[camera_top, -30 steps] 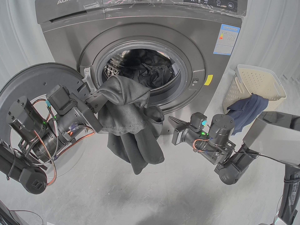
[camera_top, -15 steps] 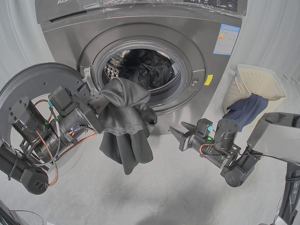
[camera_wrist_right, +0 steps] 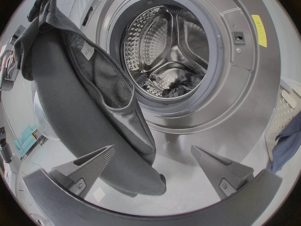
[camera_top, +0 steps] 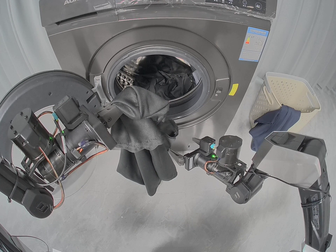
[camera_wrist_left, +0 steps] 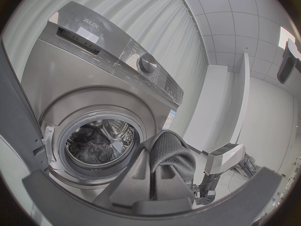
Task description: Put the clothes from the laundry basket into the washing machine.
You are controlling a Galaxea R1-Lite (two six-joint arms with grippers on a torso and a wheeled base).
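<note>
A dark grey garment (camera_top: pixel 143 123) hangs from my left gripper (camera_top: pixel 112 111), which is shut on its top edge just in front of the washing machine's round opening (camera_top: pixel 157 77). In the left wrist view the cloth (camera_wrist_left: pixel 169 148) bunches over the closed gripper (camera_wrist_left: pixel 153 170). The garment's lower half dangles below the drum rim. My right gripper (camera_top: pixel 176 158) stands open, low and just right of that hanging tail; its wrist view shows the garment (camera_wrist_right: pixel 78 110) close before the spread gripper (camera_wrist_right: pixel 152 151). Dark clothes (camera_top: pixel 168 83) lie in the drum.
The machine's door (camera_top: pixel 38 91) stands swung open behind my left arm. A cream laundry basket (camera_top: pixel 290 95) sits on the floor at the right of the machine, with a navy garment (camera_top: pixel 276 121) draped over its front rim. Bare grey floor lies below.
My right arm has swung left along the floor side, bringing its open gripper next to the garment's hanging tail. The garment has swayed a little; the left gripper has barely moved.
</note>
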